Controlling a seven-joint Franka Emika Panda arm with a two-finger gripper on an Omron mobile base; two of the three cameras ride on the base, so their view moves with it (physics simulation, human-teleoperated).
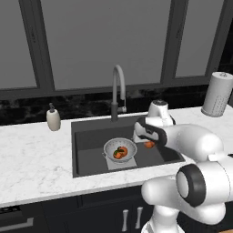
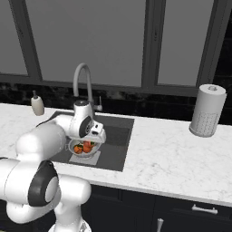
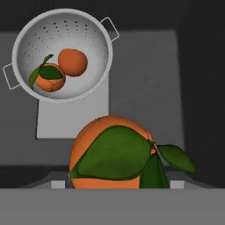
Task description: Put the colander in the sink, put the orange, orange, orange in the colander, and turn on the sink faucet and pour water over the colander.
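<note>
The colander (image 3: 61, 55) sits inside the sink (image 1: 88, 136), on the lighter patch of the sink floor, and is used here as the reference landmark. Two oranges (image 3: 72, 61) lie touching each other in the colander; one carries a green leaf.

The gripper (image 1: 149, 142) hangs above the sink, to the right of the colander and higher than its rim. Its jaws pinch the third orange (image 3: 112, 151) between them; in the hand view this fruit sits close to the camera with large leaves across its front.

Handling judgement: the orange is probably light, firm and round, with a smooth skin that can roll or slip in a narrow grip. Grip across the widest part of the fruit, clear of the leaves. Release low over the colander; the thin metal bowl may shift or tip if the fruit strikes its rim.

The faucet (image 1: 118, 88) stands behind the colander.
</note>
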